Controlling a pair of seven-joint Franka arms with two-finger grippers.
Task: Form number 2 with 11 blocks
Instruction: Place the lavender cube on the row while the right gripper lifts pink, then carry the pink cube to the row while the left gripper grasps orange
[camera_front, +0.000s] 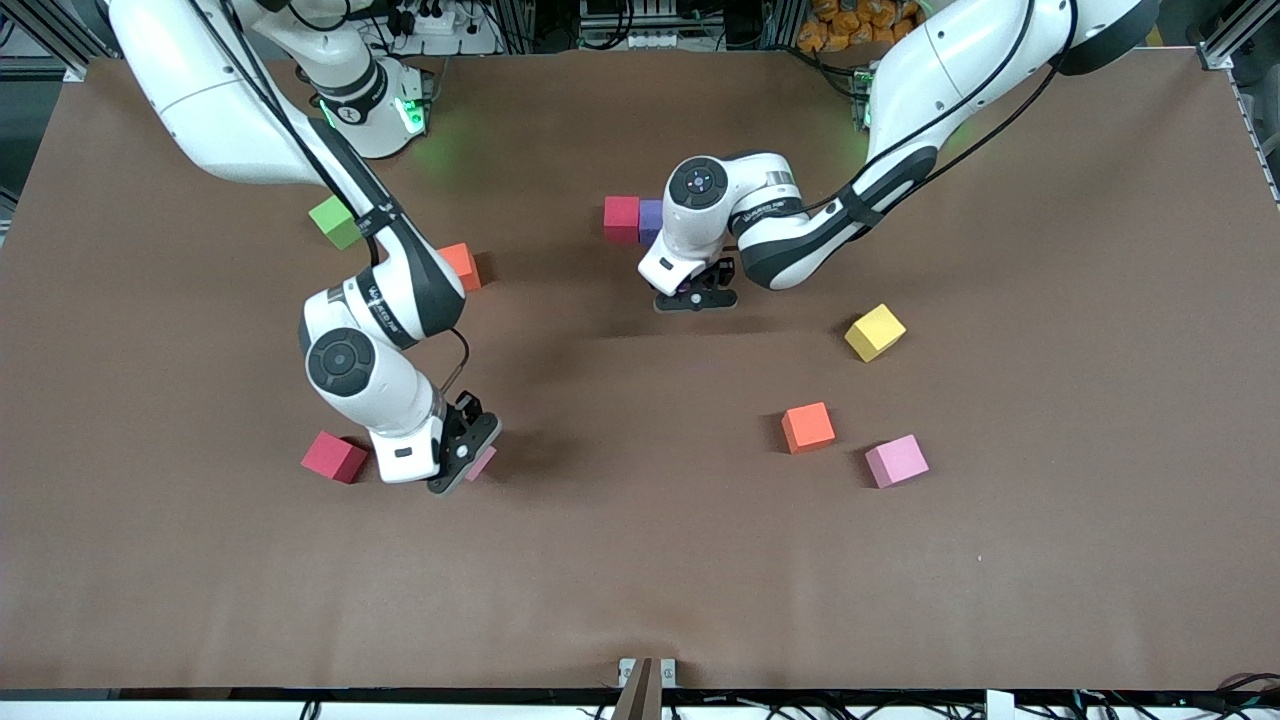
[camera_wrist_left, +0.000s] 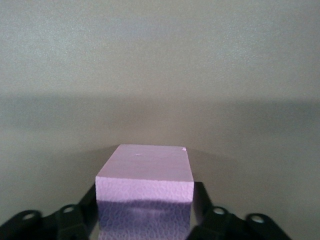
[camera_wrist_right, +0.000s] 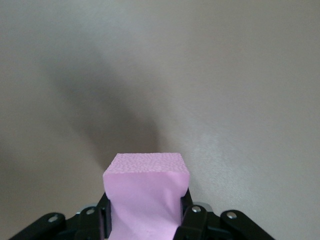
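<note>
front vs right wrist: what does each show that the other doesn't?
Front only: both arms, the left tool low over the table by the red cube and purple cube, plus green cube, yellow cube, orange cube, loose pink cube.
Right wrist only: close-up of the right tool's fingers squeezing the pink cube's sides, denting them.
Both: right tool shut on a pink cube, brown table.

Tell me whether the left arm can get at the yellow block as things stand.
Probably yes. The yellow block lies alone on bare table toward the left arm's end, nothing around it. The left gripper first has to leave the purple block between its fingers.
</note>
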